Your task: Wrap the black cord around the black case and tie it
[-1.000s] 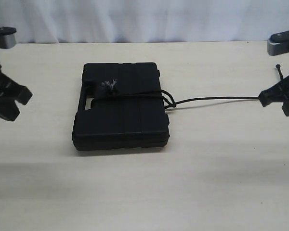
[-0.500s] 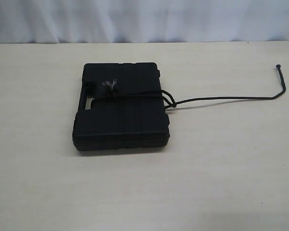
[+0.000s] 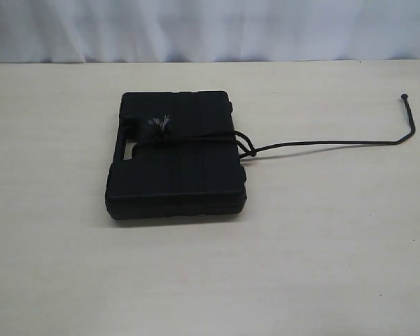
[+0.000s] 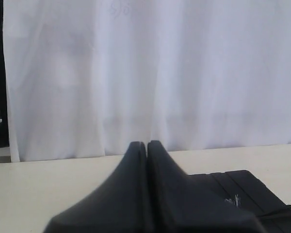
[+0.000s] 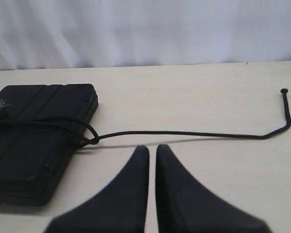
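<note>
Black case [image 3: 175,154] lies flat at mid-counter [image 3: 301,245]. The black cord [image 3: 322,144] crosses its lid and loops at the right edge, its free end trailing rightward along the counter. Left gripper [image 4: 146,145] and right gripper [image 5: 152,148]: jaws clenched, grasping nothing.

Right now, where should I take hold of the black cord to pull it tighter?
Probably the straight free run of the black cord, lying flat on the table between the black case and the bend near its knobbed tip. Come down from above with the right gripper, jaws across the cord: that run stretches toward its side.
</note>
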`<state>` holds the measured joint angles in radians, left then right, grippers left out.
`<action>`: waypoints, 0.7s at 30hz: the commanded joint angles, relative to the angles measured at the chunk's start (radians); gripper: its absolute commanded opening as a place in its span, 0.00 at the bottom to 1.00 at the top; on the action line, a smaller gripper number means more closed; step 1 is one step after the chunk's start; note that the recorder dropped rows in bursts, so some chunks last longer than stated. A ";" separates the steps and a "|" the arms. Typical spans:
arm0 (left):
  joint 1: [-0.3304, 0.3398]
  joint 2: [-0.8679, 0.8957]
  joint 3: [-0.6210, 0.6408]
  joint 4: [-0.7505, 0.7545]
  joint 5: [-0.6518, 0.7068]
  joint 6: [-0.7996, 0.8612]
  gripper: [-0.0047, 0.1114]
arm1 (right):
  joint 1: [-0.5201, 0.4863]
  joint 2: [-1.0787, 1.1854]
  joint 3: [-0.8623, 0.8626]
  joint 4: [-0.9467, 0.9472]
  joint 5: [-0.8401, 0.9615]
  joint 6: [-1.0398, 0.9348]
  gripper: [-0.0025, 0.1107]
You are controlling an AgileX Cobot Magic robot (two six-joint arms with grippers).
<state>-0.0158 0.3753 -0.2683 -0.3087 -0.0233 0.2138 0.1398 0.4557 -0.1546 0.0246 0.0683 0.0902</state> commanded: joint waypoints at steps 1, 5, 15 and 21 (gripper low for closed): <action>-0.001 0.002 0.006 -0.008 -0.005 -0.004 0.04 | 0.002 -0.004 0.031 0.042 -0.012 0.000 0.06; -0.029 0.002 0.006 -0.008 -0.005 -0.004 0.04 | 0.030 -0.009 0.035 0.042 -0.014 0.000 0.06; -0.124 -0.250 0.208 -0.006 -0.021 -0.004 0.04 | 0.059 -0.271 0.155 0.049 0.161 0.000 0.06; -0.118 -0.375 0.268 0.113 0.338 -0.002 0.04 | 0.032 -0.456 0.155 0.030 0.196 0.000 0.06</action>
<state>-0.1326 0.0075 0.0000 -0.2337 0.2984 0.2138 0.1913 0.0107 -0.0006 0.0685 0.3028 0.0902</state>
